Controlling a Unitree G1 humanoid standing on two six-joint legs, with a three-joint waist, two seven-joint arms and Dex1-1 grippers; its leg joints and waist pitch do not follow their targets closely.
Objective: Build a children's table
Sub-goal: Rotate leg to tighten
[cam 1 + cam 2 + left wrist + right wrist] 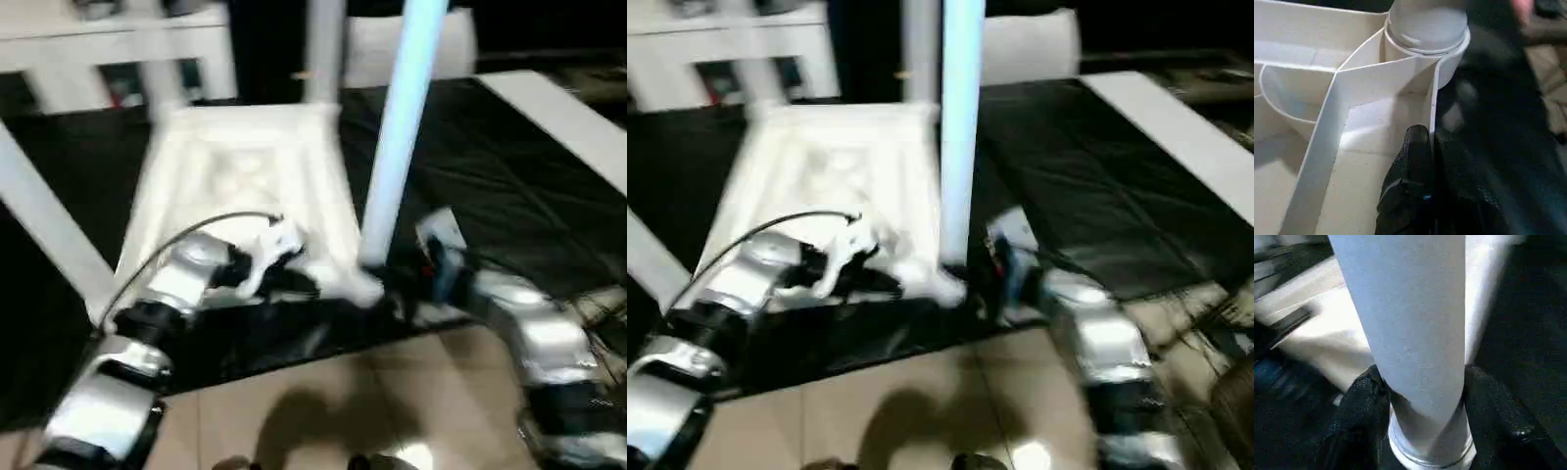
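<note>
Currently, step: leg [400, 137] being seated in corner socket [1426, 44].
Right jaws: clamped around leg base.
Left jaws: pinching table top [245, 186] rim.
Advice: leg kept upright, pressed straight down.

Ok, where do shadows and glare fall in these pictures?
Left eye view: a dark shadow lies on the tan floor near the bottom edge, with a bright glare spot beside it, and the right forearm carries highlights. Left wrist view: the table top ribs shade the pockets between them. Right wrist view: the leg is shadowed across its lower part.
</note>
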